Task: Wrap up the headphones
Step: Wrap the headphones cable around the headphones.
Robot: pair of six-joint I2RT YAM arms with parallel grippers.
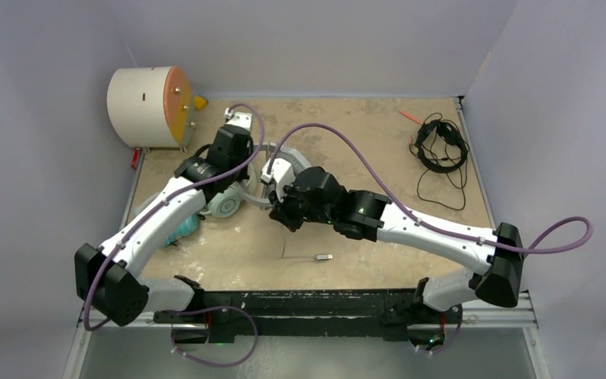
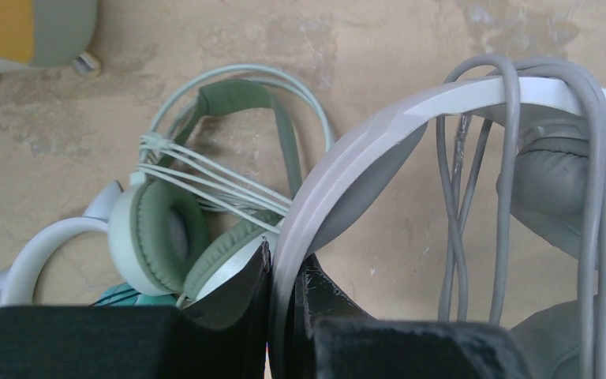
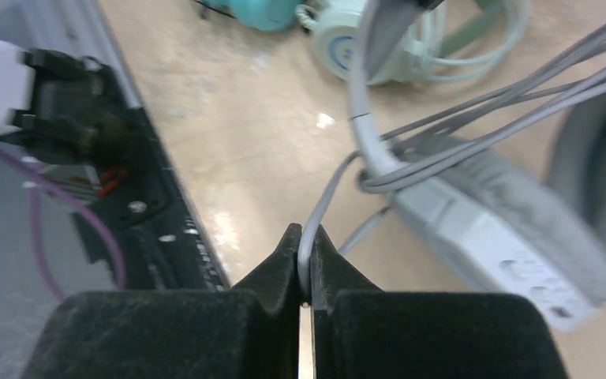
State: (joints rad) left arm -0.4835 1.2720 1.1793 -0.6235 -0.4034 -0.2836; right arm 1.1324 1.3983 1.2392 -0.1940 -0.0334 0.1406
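My left gripper is shut on the grey headband of the large white-and-grey headphones, held above the table. Loops of their grey cable hang over the band beside a grey ear pad. My right gripper is shut on a strand of that grey cable, just in front of the white ear cup arm. The mint-green headphones lie below, their cord bundled across them. A teal-cupped headset lies by the left arm. The thin black headphones lie at the back right.
A cream drum with an orange face stands at the back left corner. A small plug lies near the front middle. An orange stick lies at the back right. The black rail runs along the near edge, and walls enclose the table.
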